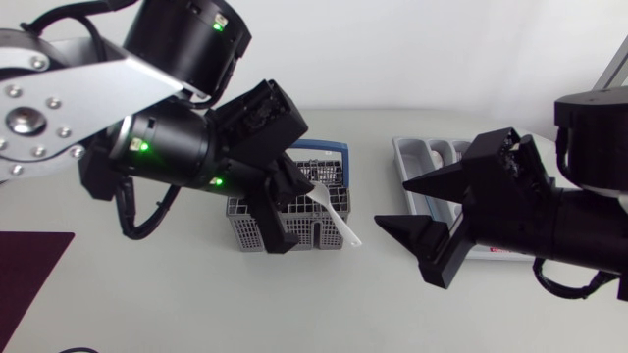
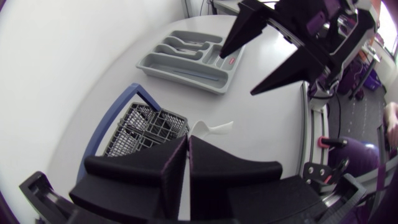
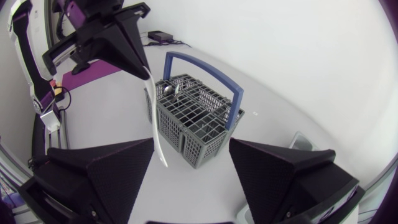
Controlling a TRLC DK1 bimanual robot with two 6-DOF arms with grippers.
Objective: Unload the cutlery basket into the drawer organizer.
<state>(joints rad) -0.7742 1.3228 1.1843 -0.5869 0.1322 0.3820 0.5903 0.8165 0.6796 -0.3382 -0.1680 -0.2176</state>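
Grey cutlery basket, head view: the cutlery basket [image 1: 316, 231] stands on the white table [image 1: 196, 304] near the middle, with its blue handle [image 1: 324, 147] upright. My left arm covers its left part.
Left gripper, head view: the left gripper [image 1: 299, 201] hangs over the basket. Its jaws pinch one end of a white plastic utensil [image 1: 336, 218], which slants out past the basket's right rim.
Drawer organizer, head view: the drawer organizer [image 1: 412, 157] lies to the right of the basket, apart from it. My right arm hides much of it.
Right gripper, head view: the right gripper [image 1: 394, 203] sits between basket and organizer, jaws spread wide and holding nothing.
Maroon mat, head view: a maroon mat [image 1: 29, 270] lies at the table's left edge.
Left gripper, left wrist view: the left gripper [image 2: 188, 152] has its jaws pressed together, and the utensil [image 2: 214, 129] sticks out ahead of them.
Surroundings, left wrist view: the basket [image 2: 143, 127] is under and beside the fingers. The organizer [image 2: 186, 59] is farther ahead, and the open right gripper [image 2: 238, 73] hovers over its near end.
Right gripper, right wrist view: the right gripper [image 3: 191, 144] is wide open, with the basket [image 3: 193, 115] ahead between its fingers, untouched.
In the way, right wrist view: the utensil [image 3: 155, 118] hangs from the left gripper [image 3: 140, 62] just in front of the basket's corner.
Basket contents, right wrist view: a small metal piece [image 3: 177, 92] shows inside; what it is I cannot tell.
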